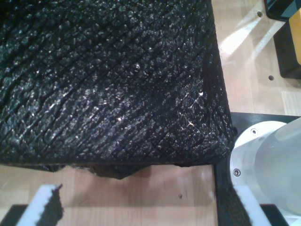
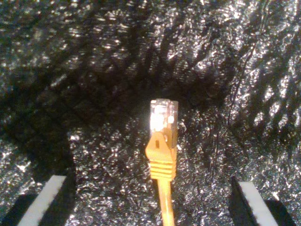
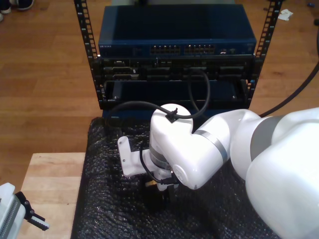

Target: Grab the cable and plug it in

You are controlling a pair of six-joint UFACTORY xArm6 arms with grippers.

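Cable (image 2: pixel 162 160) lies on the black bubble-wrap mat (image 2: pixel 94 70), orange with a clear plug (image 2: pixel 163 117) at its tip, plug end pointing away from our second gripper (image 2: pixel 155 207). The two fingers (image 2: pixel 44 202) of that gripper stand wide apart, one on each side of the cable, touching nothing. So it is open and empty, poised over the boot just behind the plug.

In the exterior view the big white arm (image 3: pixel 199 144) bends low over the middle of the mat, with a speck of orange (image 3: pixel 149 184) just under its wrist. That matches the second wrist view, so we take this to be the second arm.

Our first gripper (image 1: pixel 141 212) hovers at the mat's edge over bare wooden table (image 1: pixel 155 193), fingers spread, holding nothing.

Step in hand, as we judge it: the grab. We should come down straight, keeping the cable centred between the fingers, and close on the ribbed orange boot, not on the clear plug, so the latch and contacts stay free for the socket. A grip close behind the plug should keep the tip from drooping on the way to the rack (image 3: pixel 174 74).

Blue switch (image 3: pixel 177 37) sits at the top of the rack with rows of ports (image 3: pixel 184 49). A small pale mark sits at its front corner on the exterior view's left, perhaps a logo; too small to read. No other writing legible.
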